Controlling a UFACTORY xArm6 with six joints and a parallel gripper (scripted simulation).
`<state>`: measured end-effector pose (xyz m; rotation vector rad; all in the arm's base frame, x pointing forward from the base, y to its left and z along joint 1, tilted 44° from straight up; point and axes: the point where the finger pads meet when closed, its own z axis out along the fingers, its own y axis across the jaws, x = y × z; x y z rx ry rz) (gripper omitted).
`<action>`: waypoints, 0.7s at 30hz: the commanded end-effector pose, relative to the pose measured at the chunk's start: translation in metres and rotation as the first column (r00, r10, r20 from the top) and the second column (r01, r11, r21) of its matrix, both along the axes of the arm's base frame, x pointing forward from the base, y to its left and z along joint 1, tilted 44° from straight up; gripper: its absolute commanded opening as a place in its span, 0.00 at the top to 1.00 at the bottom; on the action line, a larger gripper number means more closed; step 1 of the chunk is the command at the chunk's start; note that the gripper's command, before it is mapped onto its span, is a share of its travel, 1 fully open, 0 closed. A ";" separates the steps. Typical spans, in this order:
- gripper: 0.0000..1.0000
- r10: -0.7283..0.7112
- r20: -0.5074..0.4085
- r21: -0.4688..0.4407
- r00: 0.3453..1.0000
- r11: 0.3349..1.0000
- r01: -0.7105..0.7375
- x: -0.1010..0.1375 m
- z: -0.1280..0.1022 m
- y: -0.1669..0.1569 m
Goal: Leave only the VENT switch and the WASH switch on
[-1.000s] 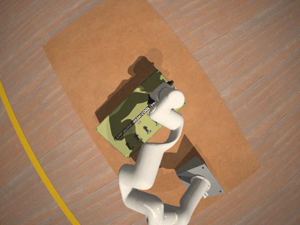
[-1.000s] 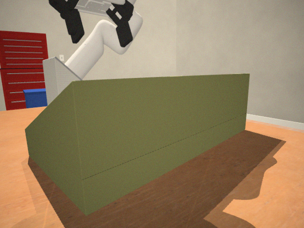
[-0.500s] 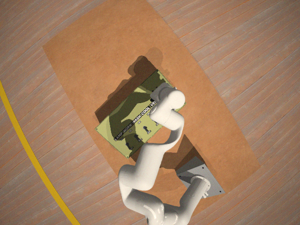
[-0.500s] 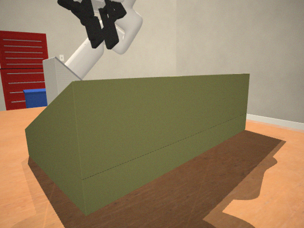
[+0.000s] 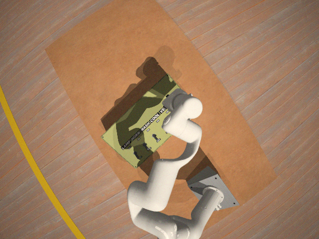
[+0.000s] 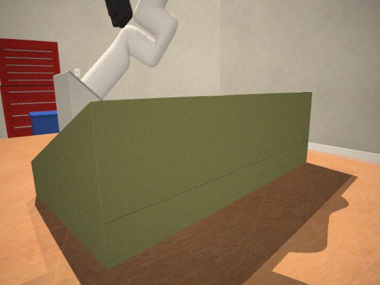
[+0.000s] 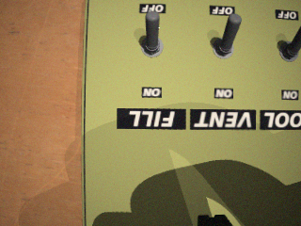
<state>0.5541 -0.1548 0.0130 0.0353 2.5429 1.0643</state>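
Printed along the green console (image 5: pixel 144 113): LAMP, HORN, WASH, COOL and a cut-off VE in the top view; FILL (image 7: pixel 151 119), VENT (image 7: pixel 223 120), with OFF and ON by each switch, upside down in the wrist view.

Smooth white rounded arm (image 5: pixel 164 177), black tool (image 6: pixel 119 12), grey base plate (image 5: pixel 230 199)

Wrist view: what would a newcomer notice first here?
The upside-down FILL and VENT labels on the olive console, with two dark toggles above them, both leaning toward OFF: FILL's and VENT's. In the top view the white arm hangs over the console's VENT end.
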 end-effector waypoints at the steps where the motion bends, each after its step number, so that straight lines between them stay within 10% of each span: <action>1: 1.00 -0.002 0.003 -0.002 1.000 1.000 0.002 -0.003 0.008 -0.008; 14: 1.00 -0.002 0.005 -0.001 1.000 1.000 0.002 -0.025 0.006 -0.009; 21: 1.00 -0.003 0.007 0.000 1.000 1.000 0.003 -0.102 -0.011 0.013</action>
